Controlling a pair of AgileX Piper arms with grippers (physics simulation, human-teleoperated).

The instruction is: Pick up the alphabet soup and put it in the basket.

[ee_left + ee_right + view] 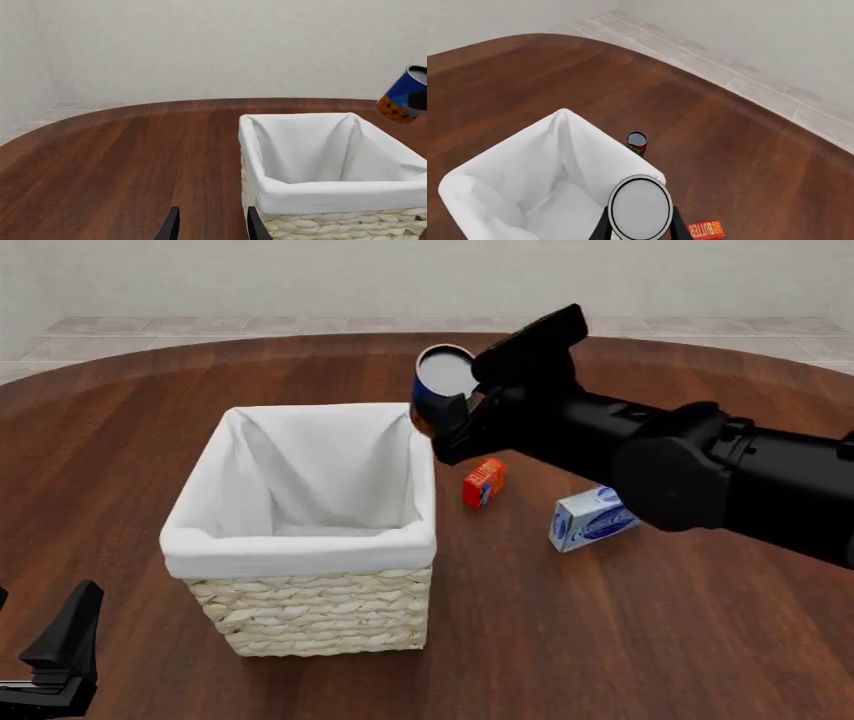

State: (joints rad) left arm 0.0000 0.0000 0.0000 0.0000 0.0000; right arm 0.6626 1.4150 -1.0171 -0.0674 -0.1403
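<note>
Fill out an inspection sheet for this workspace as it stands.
Surface: brown wooden table, curved far edge.
Job's things: alphabet soup held above basket far right corner; basket interior looks empty.
Clutter: orange-red box, blue-and-white carton, small dark can behind basket.
Grippers: right gripper shut on the soup; left gripper open, empty.
Cables: nothing seen.
Surroundings: pale wall, tiled floor.

**Blue can, pale basket, dark wood**

A silver-topped can [441,380], labelled blue over orange-red, is showing against a pale woven basket [314,615] with white lining. An orange-red box [483,482] and a blue-and-white carton [591,519] are lying on the reddish-brown table [641,640].
</note>
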